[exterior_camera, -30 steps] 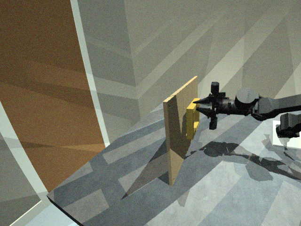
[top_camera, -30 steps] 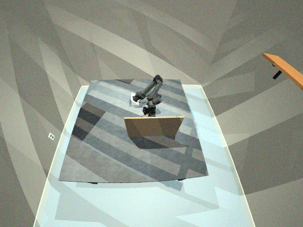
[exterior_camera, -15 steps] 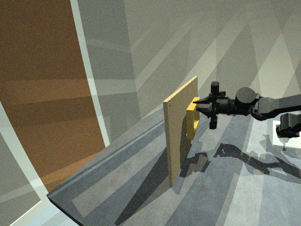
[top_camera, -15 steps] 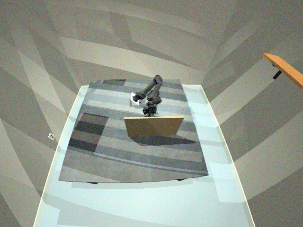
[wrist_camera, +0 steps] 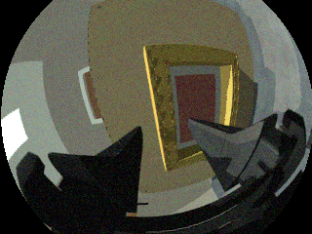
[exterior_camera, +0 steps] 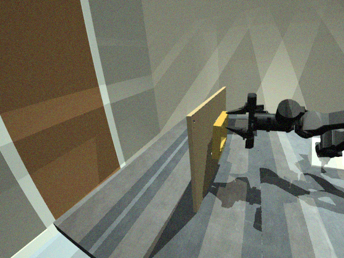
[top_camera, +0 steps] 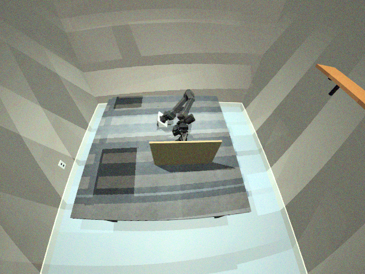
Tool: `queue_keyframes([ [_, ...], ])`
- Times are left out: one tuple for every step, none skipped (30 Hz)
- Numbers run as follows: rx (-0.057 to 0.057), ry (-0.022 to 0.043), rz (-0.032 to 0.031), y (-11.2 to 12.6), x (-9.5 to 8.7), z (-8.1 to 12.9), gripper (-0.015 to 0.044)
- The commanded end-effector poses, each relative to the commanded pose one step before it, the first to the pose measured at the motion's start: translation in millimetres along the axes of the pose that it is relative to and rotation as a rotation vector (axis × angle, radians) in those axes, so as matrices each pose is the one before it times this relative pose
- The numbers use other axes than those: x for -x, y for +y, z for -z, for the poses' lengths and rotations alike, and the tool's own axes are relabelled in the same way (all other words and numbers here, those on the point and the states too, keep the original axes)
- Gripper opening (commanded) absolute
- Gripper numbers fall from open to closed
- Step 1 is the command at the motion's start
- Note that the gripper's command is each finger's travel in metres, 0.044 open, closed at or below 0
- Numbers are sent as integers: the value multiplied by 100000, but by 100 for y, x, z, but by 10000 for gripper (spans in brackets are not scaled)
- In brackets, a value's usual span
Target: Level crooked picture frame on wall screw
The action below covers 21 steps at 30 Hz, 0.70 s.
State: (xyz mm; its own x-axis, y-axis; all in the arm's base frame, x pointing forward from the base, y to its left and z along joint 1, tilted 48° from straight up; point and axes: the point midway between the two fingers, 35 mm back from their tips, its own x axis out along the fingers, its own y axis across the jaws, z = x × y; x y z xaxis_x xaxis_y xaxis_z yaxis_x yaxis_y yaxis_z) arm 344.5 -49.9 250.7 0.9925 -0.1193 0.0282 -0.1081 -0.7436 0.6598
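The gold picture frame (exterior_camera: 219, 133) (wrist_camera: 159, 111) with a dark red picture hangs on the tan wall panel (top_camera: 184, 153) (exterior_camera: 198, 155) (wrist_camera: 117, 58), on the side facing the arm. In the wrist view its edges look a little skewed; I cannot tell whether it hangs level. The screw and the notched strip are hidden behind it. My gripper (top_camera: 180, 137) (exterior_camera: 227, 120) (wrist_camera: 166, 127) is open, level with the frame's upper part. Its fingertips straddle the frame's top edge, and gaps show on both sides.
The panel stands upright in the middle of the grey table (top_camera: 165, 203). A white patch (top_camera: 161, 119) (exterior_camera: 316, 150) lies by the arm's base. An orange shelf (top_camera: 341, 81) juts from the right wall. A brown wall panel (exterior_camera: 41, 110) fills the left of the exterior view.
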Motion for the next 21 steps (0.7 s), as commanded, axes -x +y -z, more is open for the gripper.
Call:
queue_keyframes([
  [-4977, 76, -770, 157, 3244, 319, 260],
  [-1135, -46, -33, -55, 783, -25, 260],
  [-1135, -46, -34, -78, 767, -59, 260],
  [-1133, -44, -34, -100, 747, -92, 260],
  [-1136, -44, -35, -120, 729, -125, 260],
  [-1134, -42, -36, -138, 706, -156, 260],
  [-913, -33, -30, -123, 551, -149, 260],
  [-548, -20, -18, -79, 323, -99, 260],
  [-183, -6, -6, -27, 106, -35, 260],
  [0, 0, 0, 0, 0, 0, 260],
  [0, 0, 0, 0, 0, 0, 260],
  [0, 0, 0, 0, 0, 0, 260],
  [1980, 662, 349, 263, -740, 335, 260],
  [-70, -33, -12, 312, 71, -71, 260],
  [-119, -60, -17, 513, 137, -115, 260],
  [-151, -82, -16, 621, 199, -134, 260],
  [-156, -90, -11, 606, 233, -125, 260],
  [-162, -98, -6, 588, 264, -114, 260],
  [-169, -105, -2, 569, 294, -103, 260],
  [-175, -112, 3, 547, 322, -90, 260],
  [-183, -118, 6, 525, 349, -76, 260],
])
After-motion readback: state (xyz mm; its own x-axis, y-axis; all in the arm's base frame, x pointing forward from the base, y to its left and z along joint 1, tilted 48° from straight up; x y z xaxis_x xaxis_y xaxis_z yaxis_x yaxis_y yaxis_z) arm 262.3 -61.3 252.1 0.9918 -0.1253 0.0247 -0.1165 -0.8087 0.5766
